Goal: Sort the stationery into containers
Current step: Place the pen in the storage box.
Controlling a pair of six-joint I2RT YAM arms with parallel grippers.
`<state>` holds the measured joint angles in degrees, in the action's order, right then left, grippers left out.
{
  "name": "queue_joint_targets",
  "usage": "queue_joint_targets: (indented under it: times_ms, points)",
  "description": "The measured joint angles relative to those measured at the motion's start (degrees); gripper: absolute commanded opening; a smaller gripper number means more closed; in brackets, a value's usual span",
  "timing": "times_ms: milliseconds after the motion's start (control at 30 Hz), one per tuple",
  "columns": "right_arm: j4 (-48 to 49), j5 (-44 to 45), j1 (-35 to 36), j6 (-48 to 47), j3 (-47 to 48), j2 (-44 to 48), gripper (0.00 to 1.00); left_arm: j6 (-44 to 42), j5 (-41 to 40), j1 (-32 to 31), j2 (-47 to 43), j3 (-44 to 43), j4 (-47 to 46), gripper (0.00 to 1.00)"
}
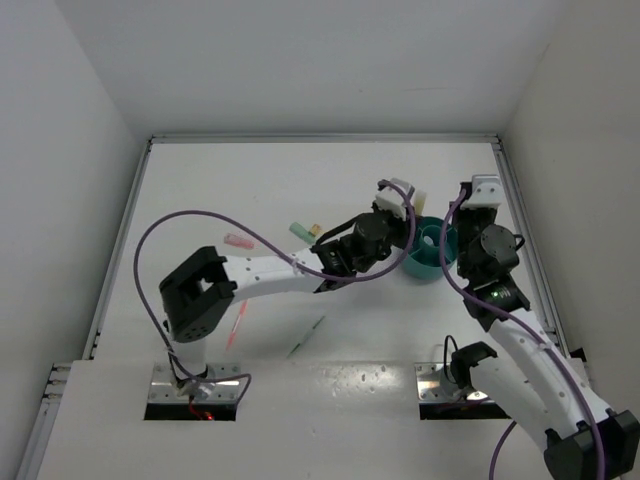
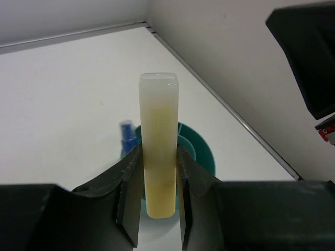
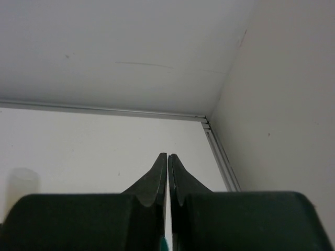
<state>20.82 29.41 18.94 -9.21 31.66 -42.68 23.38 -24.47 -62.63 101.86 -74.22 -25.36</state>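
Left wrist view has the left claw (image 2: 158, 157) pinched narrowly on a pale yellow marker (image 2: 158, 125). It grips the lower half, so the capped end stands up past the fingertips. Just beyond the marker sits the teal cup (image 2: 201, 154), and a blue pen (image 2: 125, 133) already stands in the cup's left side.

The step in hand looks like the drop: the marker is held close to the cup and not yet released. Next, the claw must bring the marker down over a free compartment, clear of the blue pen and the dividers, then open.

The right claw (image 3: 167, 164) is closed on nothing, just beside the cup. Well apart to the left of the cup, a green marker (image 1: 300, 230), pink marker (image 1: 238, 241), pink pen (image 1: 238, 325) and green pen (image 1: 305, 338) lie unsorted on the table (image 1: 200, 190).
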Motion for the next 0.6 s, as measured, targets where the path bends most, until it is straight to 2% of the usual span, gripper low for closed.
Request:
queue_joint_targets:
  times_ms: [167,300,600]
  points:
    - [2.01,0.57,0.0,-0.87,-0.39,0.59,0.03,-3.67,6.16,0.26,9.7,-6.73,-7.37,0.0]
    - [4.81,2.4,0.0,-1.33,-0.59,1.33,0.03,-4.83,9.33,0.66,13.81,-9.99,-11.69,0.0]
    - [11.28,8.48,0.0,-2.56,-2.16,2.34,0.03,-1.7,12.46,2.1,21.07,-14.58,-16.57,0.0]
